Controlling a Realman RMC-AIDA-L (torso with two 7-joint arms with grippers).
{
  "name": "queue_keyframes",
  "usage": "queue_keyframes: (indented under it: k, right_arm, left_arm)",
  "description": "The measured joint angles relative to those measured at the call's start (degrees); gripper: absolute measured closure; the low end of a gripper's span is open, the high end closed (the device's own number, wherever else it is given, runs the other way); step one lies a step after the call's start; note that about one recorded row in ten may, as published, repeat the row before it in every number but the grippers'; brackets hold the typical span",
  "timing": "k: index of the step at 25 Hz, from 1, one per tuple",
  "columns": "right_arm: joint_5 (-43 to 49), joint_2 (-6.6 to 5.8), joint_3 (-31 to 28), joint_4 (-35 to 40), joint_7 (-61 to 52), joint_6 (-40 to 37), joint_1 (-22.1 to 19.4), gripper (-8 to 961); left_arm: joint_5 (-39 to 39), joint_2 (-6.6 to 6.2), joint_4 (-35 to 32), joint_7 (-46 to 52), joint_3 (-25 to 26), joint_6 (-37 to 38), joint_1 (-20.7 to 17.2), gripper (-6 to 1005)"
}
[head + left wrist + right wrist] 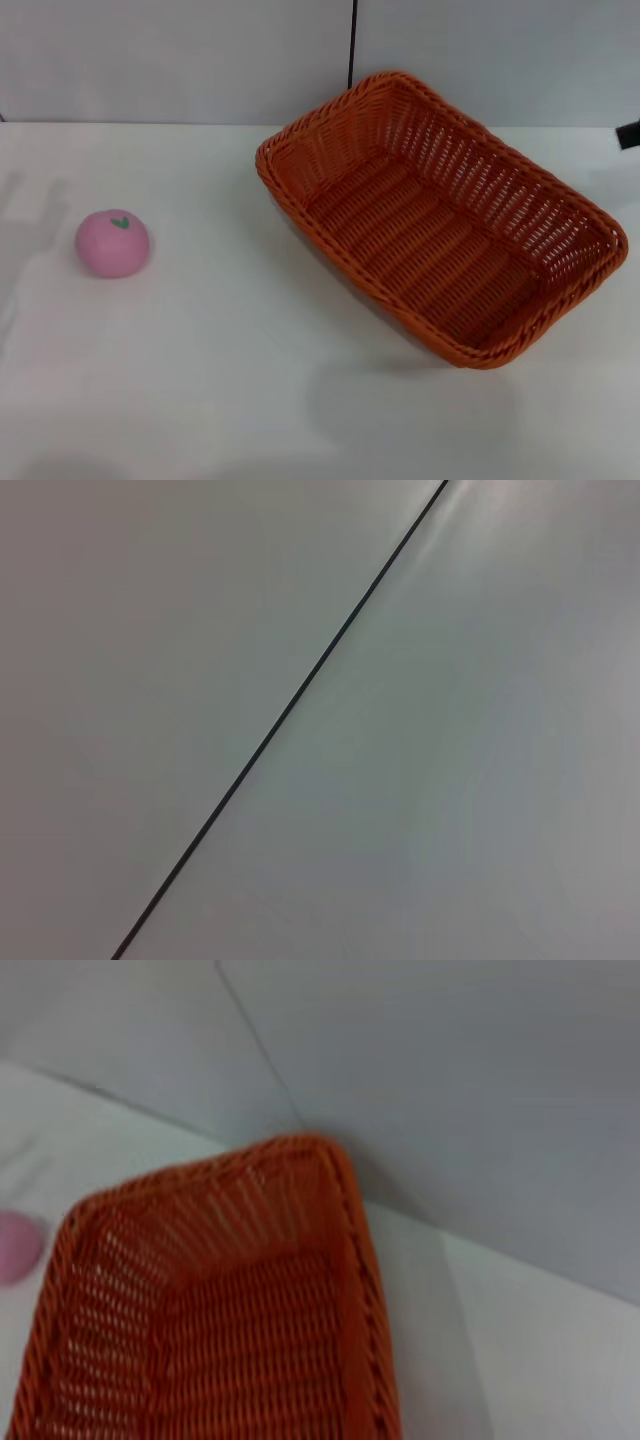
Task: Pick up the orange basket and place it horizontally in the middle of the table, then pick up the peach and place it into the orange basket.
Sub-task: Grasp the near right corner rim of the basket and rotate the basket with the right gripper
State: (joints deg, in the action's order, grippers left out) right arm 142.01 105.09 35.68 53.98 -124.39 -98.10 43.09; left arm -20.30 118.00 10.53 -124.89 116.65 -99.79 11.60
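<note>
The orange basket [440, 225] lies on the white table [250, 380] right of centre, turned diagonally, with its open side up and nothing in it. The pink peach [112, 243] sits alone on the table at the far left, its green leaf mark on top. A small dark part of my right arm [629, 133] pokes in at the right edge, beyond the basket's far right side. The right wrist view looks down into the basket [250, 1310] and catches the peach [15, 1245] past its rim. My left gripper is out of view.
A grey wall with a dark vertical seam [353, 45] stands behind the table's back edge. The left wrist view shows only that wall and the seam [290, 705]. Bare tabletop lies between the peach and the basket and along the front.
</note>
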Motion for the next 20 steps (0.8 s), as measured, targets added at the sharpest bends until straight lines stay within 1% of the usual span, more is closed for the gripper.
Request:
queue_keyframes:
  k: [4, 8, 11, 12, 13, 17, 20]
  right_arm:
    - [0.11, 0.97, 3.15, -0.22, -0.34, 1.25, 0.26, 421]
    - [0.91, 1.66, 5.66, -0.53, -0.95, 2.27, 0.32, 422]
    - [2.71, 2.85, 6.2, -0.6, -0.98, 3.2, 0.38, 423]
    - [3.44, 3.66, 6.33, -0.57, -0.98, 3.83, 0.4, 424]
    - [3.44, 3.66, 6.33, -0.57, -0.98, 3.83, 0.4, 424]
    - [3.68, 4.98, 6.89, -0.32, -0.68, 4.64, 0.21, 425]
    - [3.74, 5.33, 7.07, -0.54, -0.63, 4.74, 0.21, 426]
  left_arm:
    - [0.0, 0.06, -0.05, 0.0, 0.05, 0.04, 0.0, 273]
    - [0.0, 0.12, -0.07, 0.0, 0.0, 0.13, 0.0, 273]
    - [0.0, 0.12, -0.07, 0.0, -0.01, 0.13, 0.0, 273]
    - [0.0, 0.13, -0.07, -0.01, -0.02, 0.13, 0.0, 273]
    - [0.0, 0.12, -0.07, -0.03, -0.02, 0.14, 0.0, 273]
    - [0.0, 0.13, -0.16, -0.08, -0.02, 0.14, 0.0, 273]
    - [0.0, 0.13, -0.16, -0.08, -0.02, 0.14, -0.05, 273]
